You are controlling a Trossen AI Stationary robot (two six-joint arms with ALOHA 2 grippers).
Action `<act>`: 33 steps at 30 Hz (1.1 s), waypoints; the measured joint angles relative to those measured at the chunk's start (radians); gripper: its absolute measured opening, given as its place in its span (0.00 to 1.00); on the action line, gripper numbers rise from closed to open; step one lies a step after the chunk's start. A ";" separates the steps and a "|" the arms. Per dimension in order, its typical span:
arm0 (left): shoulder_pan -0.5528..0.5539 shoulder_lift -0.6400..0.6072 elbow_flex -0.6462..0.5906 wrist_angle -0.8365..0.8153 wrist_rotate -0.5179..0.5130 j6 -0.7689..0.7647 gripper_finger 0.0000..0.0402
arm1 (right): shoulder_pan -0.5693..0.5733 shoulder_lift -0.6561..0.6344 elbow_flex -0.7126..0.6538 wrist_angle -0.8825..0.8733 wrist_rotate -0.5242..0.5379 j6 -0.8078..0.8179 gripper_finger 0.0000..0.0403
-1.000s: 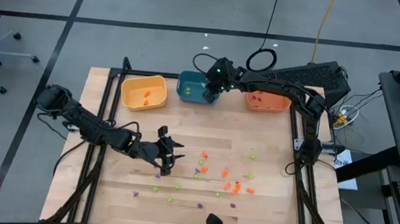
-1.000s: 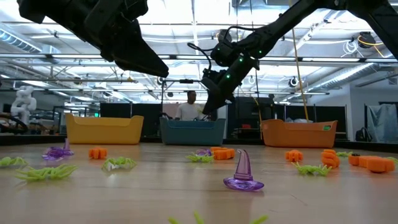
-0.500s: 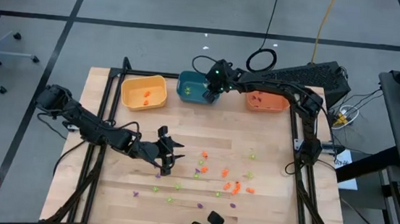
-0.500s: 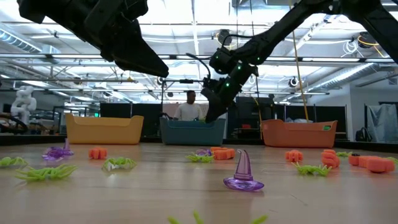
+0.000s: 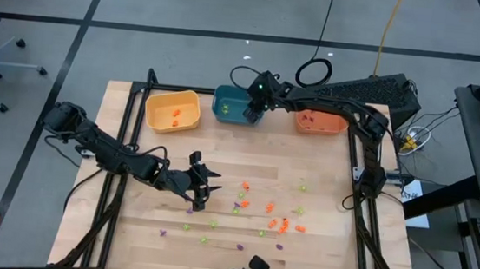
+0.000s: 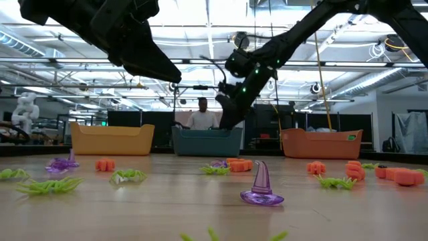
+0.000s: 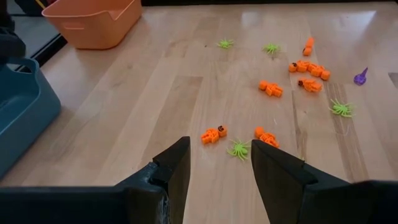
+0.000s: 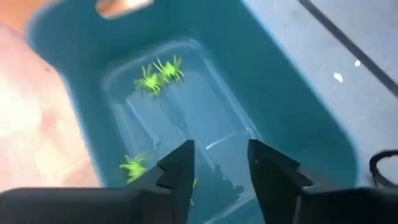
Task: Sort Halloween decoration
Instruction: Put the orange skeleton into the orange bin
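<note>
Your wooden tabletop [image 5: 317, 246] from above: trinkets [image 5: 272, 217] lie just right of the left hand [image 5: 203, 184]. Right hand [image 5: 251, 114] hangs over the teal bin [image 5: 225, 104]. Left wrist: fingers apart, empty, spider [image 7: 238, 149] just ahead. Right wrist: fingers apart, spiders [image 8: 158, 76] below.

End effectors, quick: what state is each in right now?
Left end effector: open, empty, held well above the table near a green spider.
Right end effector: open, empty, over the teal bin.
</note>
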 joint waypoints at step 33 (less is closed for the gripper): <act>-0.011 0.000 0.000 -0.016 0.003 -0.109 0.42 | 0.795 -0.632 -0.661 0.055 0.248 0.332 0.42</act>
